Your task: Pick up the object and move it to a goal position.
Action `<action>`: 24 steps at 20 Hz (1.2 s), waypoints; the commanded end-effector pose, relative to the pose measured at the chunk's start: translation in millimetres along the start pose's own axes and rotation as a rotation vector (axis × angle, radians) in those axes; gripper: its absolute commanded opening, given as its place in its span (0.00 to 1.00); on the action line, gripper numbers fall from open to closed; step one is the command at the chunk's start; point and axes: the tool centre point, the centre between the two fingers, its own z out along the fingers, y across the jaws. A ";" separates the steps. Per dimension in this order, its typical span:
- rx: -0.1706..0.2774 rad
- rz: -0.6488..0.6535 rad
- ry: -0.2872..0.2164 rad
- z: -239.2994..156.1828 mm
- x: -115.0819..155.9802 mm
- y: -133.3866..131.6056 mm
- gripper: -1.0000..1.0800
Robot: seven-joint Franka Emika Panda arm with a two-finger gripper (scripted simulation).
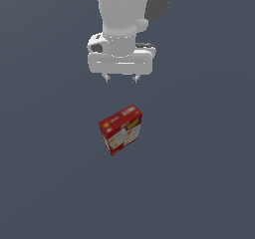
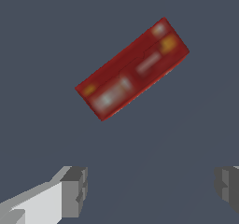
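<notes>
One gripper (image 1: 120, 78), jaws spread wide, holding nothing; two short fingertips (image 1: 106, 77) visible in the exterior view, two grey pads (image 2: 74, 191) well apart in the wrist view. Below the hand and clear of it, one red carton (image 1: 121, 130), standing on the dark grey floor (image 1: 45, 183), untouched. Seen from the wrist, only the carton's (image 2: 133, 69) narrow top face showing, long axis running diagonally, askew to the line between the pads. In the exterior view, white and yellow printed front panel facing the camera, carton turned slightly. Nothing else around.
</notes>
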 end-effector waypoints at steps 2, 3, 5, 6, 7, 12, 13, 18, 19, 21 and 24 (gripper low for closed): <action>0.000 -0.001 0.001 -0.3 0.1 -0.2 0.96; -0.001 -0.004 0.002 -0.9 0.5 -0.4 0.96; -0.005 -0.017 0.008 -3.7 2.0 -1.4 0.96; -0.007 -0.026 0.013 -5.7 3.2 -2.2 0.96; -0.010 -0.037 0.018 -8.2 4.5 -3.1 0.96; -0.019 -0.065 0.032 -14.5 8.0 -5.6 0.96; -0.018 -0.065 0.032 -14.4 7.9 -5.6 0.96; -0.017 -0.055 0.030 -13.3 8.4 -5.3 0.96; -0.017 -0.050 0.030 -13.0 8.9 -5.3 0.96; -0.016 -0.035 0.030 -12.0 10.3 -5.2 0.96; -0.014 -0.004 0.030 -9.7 13.3 -5.1 0.96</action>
